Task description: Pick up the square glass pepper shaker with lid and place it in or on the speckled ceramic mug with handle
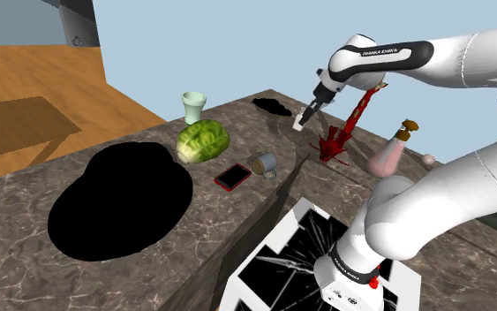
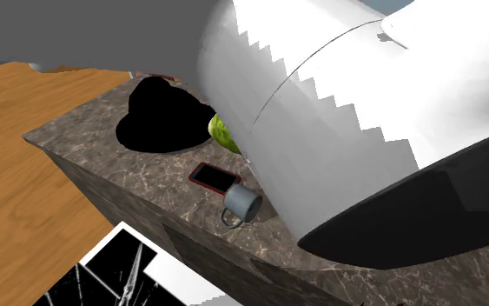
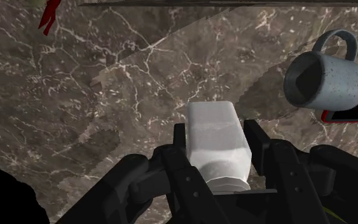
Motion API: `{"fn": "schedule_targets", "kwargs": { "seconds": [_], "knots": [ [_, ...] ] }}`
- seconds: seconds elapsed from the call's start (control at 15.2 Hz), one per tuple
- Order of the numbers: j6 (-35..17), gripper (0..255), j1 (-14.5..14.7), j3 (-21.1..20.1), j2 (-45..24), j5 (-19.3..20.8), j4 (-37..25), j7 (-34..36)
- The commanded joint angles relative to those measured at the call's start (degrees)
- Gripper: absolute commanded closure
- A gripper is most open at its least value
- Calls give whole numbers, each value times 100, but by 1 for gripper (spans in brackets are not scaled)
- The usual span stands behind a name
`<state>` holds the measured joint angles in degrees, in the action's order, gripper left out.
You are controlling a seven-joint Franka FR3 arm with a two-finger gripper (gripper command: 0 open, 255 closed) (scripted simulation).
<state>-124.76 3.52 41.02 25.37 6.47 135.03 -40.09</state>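
White square shaker point(image 3: 215, 149) clasped in claw point(image 3: 217, 130); grey speckled mug point(image 3: 325, 79) lying sideways.

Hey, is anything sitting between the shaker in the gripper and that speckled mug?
Nothing visible does. The white square shaker, clasped between the jaws, has only bare dark marble counter between it and the grey speckled mug, which lies on its side beside the red-edged phone.

Shoulder view high beside stand point(image 1: 308, 256), second exterior close against arm point(image 2: 355, 113), both over the mug point(image 1: 264, 163)
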Motion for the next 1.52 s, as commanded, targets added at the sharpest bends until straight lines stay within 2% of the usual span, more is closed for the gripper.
{"fn": "schedule_targets", "kwargs": {
  "seconds": [0.0,0.2,0.73,1.25,1.45],
  "knots": [
    [157,255,-12,-49,48,13,-111,35],
    [355,255,-23,-109,101,23,-260,77],
    [263,255,-72,-1299,895,161,651,1383],
    [171,255,206,-2397,1281,-72,1163,2614],
    [-77,255,199,-2359,1228,-56,1360,2595]
  ]
}}
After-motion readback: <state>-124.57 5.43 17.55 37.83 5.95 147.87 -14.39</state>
